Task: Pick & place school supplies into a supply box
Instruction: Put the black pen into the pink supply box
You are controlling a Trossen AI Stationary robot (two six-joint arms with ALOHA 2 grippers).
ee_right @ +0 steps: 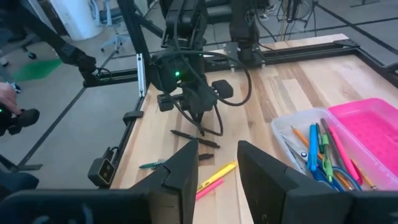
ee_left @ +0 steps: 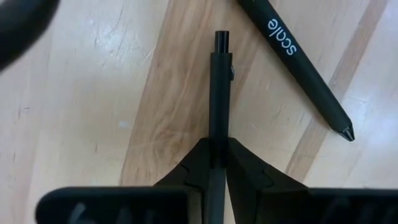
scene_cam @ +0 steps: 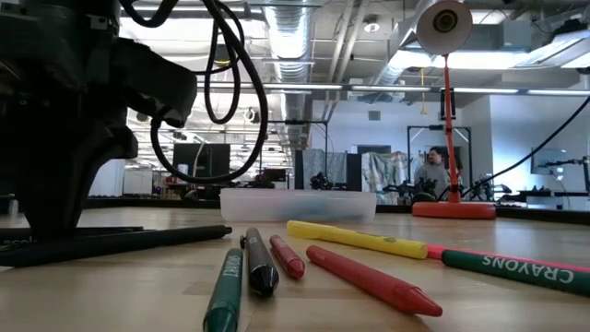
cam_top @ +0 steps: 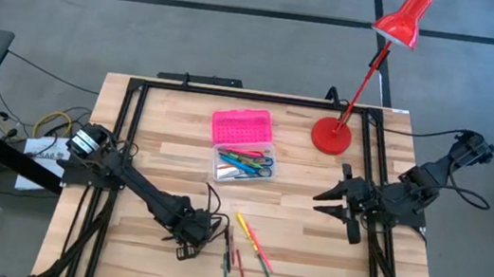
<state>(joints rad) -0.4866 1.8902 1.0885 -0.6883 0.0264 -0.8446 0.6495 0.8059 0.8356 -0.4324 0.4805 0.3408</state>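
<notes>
Green crayon (scene_cam: pixel 224 297) in front, left gripper (ee_left: pixel 217 155) jaws pinching black pen (ee_left: pixel 219 93), right gripper (ee_right: pixel 217 163) jaws apart, empty

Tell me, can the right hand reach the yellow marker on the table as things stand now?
Probably yes. The right hand is open and holds nothing, and only bare table lies between it and the yellow marker. The left hand works farther off.
</notes>
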